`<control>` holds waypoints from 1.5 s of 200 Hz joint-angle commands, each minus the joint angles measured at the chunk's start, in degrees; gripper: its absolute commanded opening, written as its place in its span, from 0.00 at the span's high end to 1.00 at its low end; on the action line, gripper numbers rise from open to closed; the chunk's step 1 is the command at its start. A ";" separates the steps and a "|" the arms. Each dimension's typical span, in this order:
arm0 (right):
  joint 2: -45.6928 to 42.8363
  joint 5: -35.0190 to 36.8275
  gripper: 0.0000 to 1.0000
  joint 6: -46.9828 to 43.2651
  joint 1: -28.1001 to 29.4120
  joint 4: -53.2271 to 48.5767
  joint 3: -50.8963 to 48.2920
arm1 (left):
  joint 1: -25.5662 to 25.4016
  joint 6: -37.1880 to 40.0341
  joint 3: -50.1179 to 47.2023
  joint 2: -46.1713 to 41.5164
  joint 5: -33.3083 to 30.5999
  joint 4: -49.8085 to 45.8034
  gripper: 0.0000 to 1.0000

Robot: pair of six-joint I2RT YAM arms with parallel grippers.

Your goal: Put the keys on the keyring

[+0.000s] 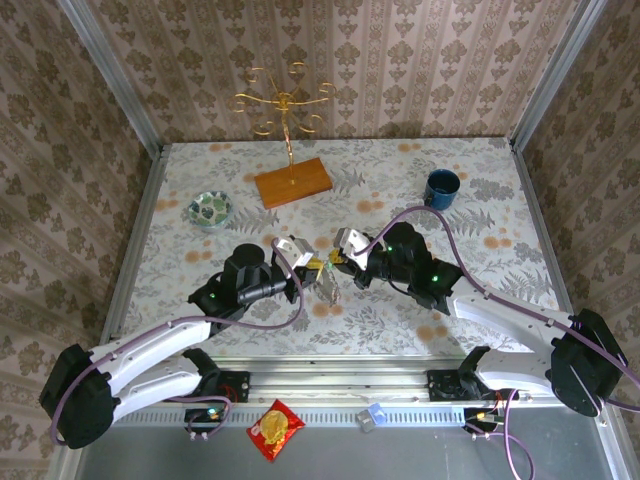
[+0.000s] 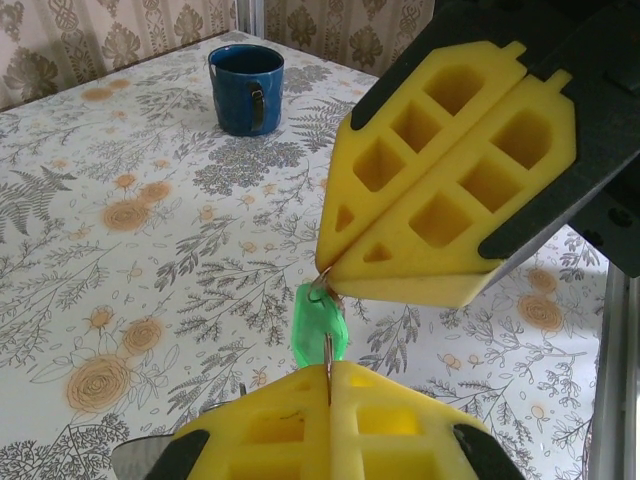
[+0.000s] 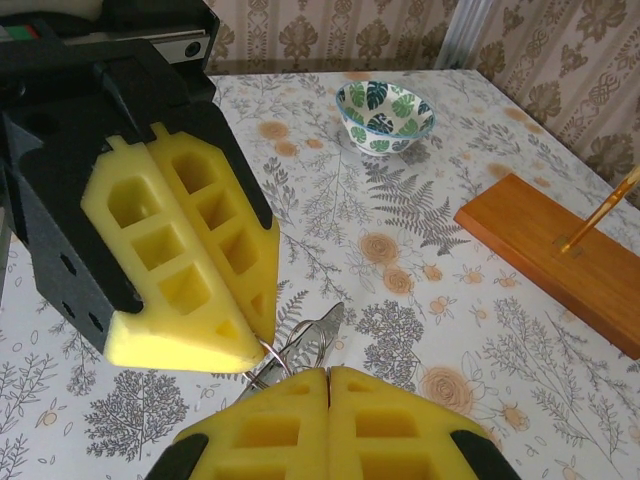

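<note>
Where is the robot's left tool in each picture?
Top external: left tool near the middle of the table, tip to tip with the right tool.
Left wrist: left tool at the bottom edge, pinching the green key.
Right wrist: left tool at upper left, pointing down.
Shared landmark: the right tool, meeting it in every view.

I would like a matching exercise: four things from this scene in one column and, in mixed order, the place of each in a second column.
Things
1. blue cup
2. patterned bowl
3. wooden base
4. green key

Places
A. back left of the table
B. between the left gripper and the right gripper
C. back right of the table
D. back centre, under the gold stand

Pairs: 1-C, 2-A, 3-D, 4-B
</note>
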 commanded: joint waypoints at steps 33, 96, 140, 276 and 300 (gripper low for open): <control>0.39 -2.24 1.00 -0.46 0.27 -0.18 -0.04 | -0.17 -1.37 -0.33 -0.20 0.16 2.85 1.00; 1.23 -3.49 1.00 -0.69 0.44 -1.10 0.32 | -0.17 -1.41 -0.26 -0.16 0.13 2.83 1.00; 1.11 -4.03 1.00 -0.75 0.53 -1.44 0.36 | -0.16 -1.39 -0.23 -0.05 0.08 2.92 1.00; 0.03 -3.89 1.00 -1.45 0.51 -2.52 0.05 | -0.17 -1.40 -0.28 -0.09 -0.93 2.85 1.00; -0.20 -2.86 1.00 -1.44 0.57 -2.01 -0.12 | -0.15 -1.40 -0.23 -0.18 -0.92 2.69 1.00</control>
